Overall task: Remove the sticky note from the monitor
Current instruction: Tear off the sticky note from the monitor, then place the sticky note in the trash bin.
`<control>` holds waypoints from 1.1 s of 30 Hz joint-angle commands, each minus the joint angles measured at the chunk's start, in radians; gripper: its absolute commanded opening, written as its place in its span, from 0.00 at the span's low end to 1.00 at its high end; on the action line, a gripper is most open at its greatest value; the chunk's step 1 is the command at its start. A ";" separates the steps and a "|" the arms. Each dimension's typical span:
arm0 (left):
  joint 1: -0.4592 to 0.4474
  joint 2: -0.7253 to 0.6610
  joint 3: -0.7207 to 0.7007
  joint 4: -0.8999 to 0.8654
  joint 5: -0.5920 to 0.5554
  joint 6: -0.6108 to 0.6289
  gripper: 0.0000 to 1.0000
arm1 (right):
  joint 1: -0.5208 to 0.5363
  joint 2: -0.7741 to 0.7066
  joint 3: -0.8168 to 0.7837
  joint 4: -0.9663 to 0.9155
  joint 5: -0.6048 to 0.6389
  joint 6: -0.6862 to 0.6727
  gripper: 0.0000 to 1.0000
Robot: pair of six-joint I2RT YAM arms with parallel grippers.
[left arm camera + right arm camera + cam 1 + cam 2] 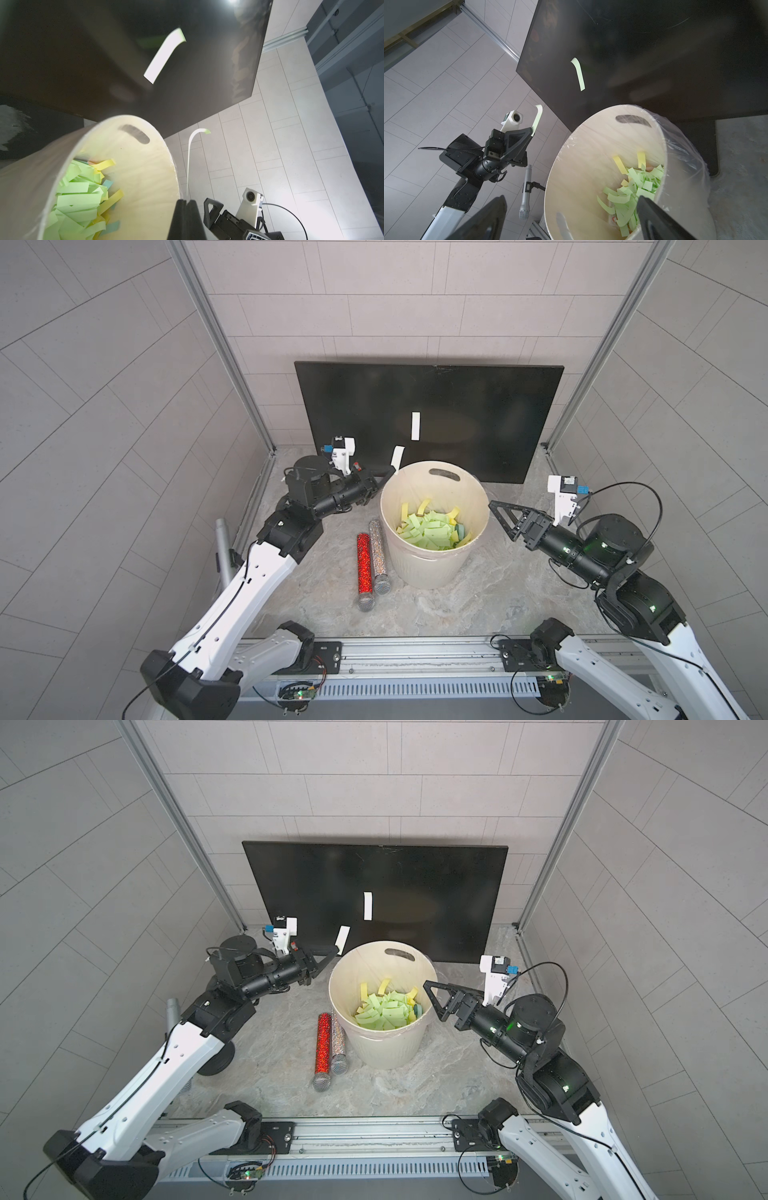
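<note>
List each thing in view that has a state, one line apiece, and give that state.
monitor: propped against back wall, screen dark
stuck sticky note: on the monitor face
held sticky note: off the monitor, pinched at one end
left gripper: shut on held sticky note
right gripper: open, empty
bucket: upright, partly filled with paper strips
red microphone: lying flat
silver microphone: lying flat beside it

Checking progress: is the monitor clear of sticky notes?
No, a pale sticky note is stuck near the middle of the monitor.
</note>
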 commanded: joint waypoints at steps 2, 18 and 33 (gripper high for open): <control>-0.072 -0.048 -0.007 -0.101 -0.056 0.082 0.00 | -0.005 -0.017 -0.013 -0.010 0.016 0.006 1.00; -0.344 -0.032 -0.022 -0.238 -0.226 0.181 0.00 | -0.005 -0.027 -0.044 -0.012 0.027 0.012 1.00; -0.366 0.025 0.021 -0.291 -0.251 0.216 0.16 | -0.006 -0.024 -0.037 -0.018 0.032 0.004 1.00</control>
